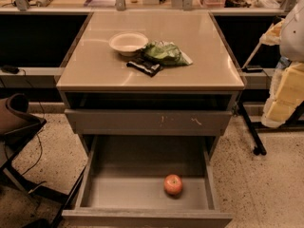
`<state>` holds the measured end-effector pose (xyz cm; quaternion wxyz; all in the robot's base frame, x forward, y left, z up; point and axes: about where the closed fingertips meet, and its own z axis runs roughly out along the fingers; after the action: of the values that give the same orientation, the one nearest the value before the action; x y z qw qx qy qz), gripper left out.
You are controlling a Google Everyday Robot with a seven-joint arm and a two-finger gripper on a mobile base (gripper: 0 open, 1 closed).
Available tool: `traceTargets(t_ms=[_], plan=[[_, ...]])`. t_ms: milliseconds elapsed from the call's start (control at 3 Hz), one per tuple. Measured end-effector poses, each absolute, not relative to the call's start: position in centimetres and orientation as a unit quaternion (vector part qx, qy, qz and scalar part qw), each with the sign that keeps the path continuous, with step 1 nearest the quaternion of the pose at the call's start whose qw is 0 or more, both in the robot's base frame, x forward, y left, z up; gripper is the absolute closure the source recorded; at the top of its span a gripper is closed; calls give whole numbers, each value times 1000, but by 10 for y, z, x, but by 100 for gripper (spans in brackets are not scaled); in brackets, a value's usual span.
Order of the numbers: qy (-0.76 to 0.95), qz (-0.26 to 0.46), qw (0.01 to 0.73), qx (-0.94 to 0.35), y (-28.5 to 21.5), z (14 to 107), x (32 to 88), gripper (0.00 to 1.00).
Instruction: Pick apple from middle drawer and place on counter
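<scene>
The gripper (pixel 277 109) hangs far right; it is open. Well down-left of it, the apple (pixel 173 184) in the open drawer (pixel 142 217) looks firm, smooth and light; grip its widest middle.

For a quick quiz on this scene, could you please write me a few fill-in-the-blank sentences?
The drawer holding the apple is ___.
The bowl stands on the ___.
The bag beside the bowl is ___.
The gripper is ___ in view.
Answers: open; counter; green; partly.
</scene>
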<state>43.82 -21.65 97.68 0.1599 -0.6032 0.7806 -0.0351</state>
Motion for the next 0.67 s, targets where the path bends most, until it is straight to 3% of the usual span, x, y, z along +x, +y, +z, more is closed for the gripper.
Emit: traceTargets(t_ms=[667], plan=[[781, -9, 174, -599, -223, 949, 441, 0]])
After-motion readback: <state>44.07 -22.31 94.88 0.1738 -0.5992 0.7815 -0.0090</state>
